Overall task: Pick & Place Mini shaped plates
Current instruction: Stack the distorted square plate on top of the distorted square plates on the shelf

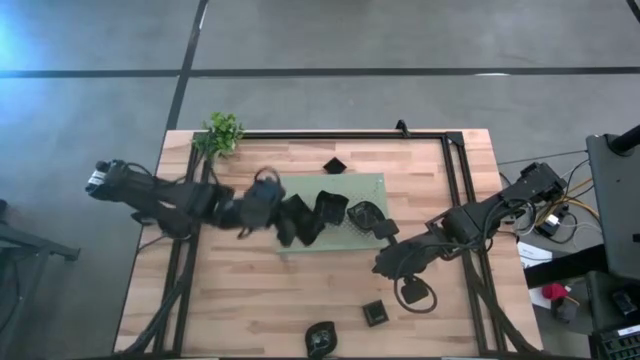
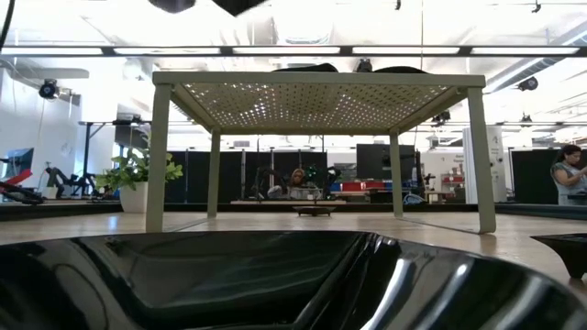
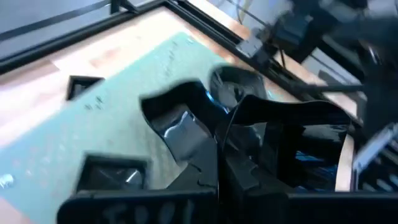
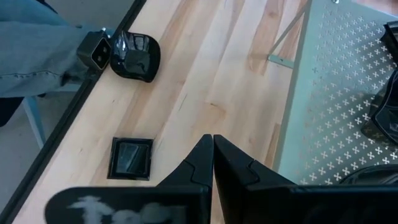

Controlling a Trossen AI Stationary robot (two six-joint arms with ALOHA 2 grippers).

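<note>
Small glossy black mini shaped plates point(image 1: 332, 207) sit on my light green perforated mat point(image 1: 368, 186), stiff, slick, likely chip-prone, best pinched by a raised rim, which my left hand point(image 1: 283, 222) grips on one while my right hand point(image 4: 212, 144) hovers shut, empty, over the wooden surface point(image 1: 250, 310).

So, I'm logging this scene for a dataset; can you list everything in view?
Plates on the mat: about four, glossy black, clustered mid-mat.
Plates off the mat: three, black; one behind the mat, two on the table's front part.
Mat: one, light green, perforated, table centre.
Plant: one, green, far left corner.
Table: one, light wood.
People: three, two far in the room, one by the table.
Left gripper: dark, over the mat's left end.
Right gripper: dark, fingers shut, empty, off the mat's front right corner.
</note>
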